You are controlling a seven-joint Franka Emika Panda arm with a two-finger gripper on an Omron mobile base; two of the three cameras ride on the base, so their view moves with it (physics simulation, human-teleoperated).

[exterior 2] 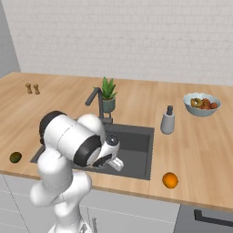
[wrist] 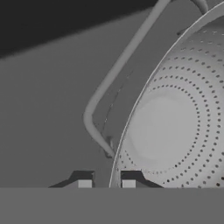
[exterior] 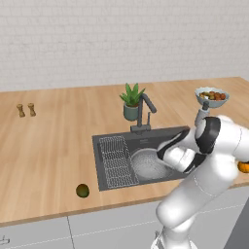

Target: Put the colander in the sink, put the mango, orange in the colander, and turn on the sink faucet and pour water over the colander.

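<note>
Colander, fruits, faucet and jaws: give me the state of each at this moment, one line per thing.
colander: upright in the sink, empty.
mango: on the counter left of the sink, not yet in the colander.
orange: on the counter right of the sink, untouched.
sink faucet: no water visible, spout angled over the basin.
gripper: jaws open around the colander's rim.

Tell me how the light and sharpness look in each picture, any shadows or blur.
Left base view: flat, even light, slightly soft; the dark green oval mango casts hardly any shadow. Right base view: equally even, the bright orange round fruit throws a faint shadow. Hand view: dim and grey, black at the top, with a soft sheen on the perforated silver metal colander.
</note>
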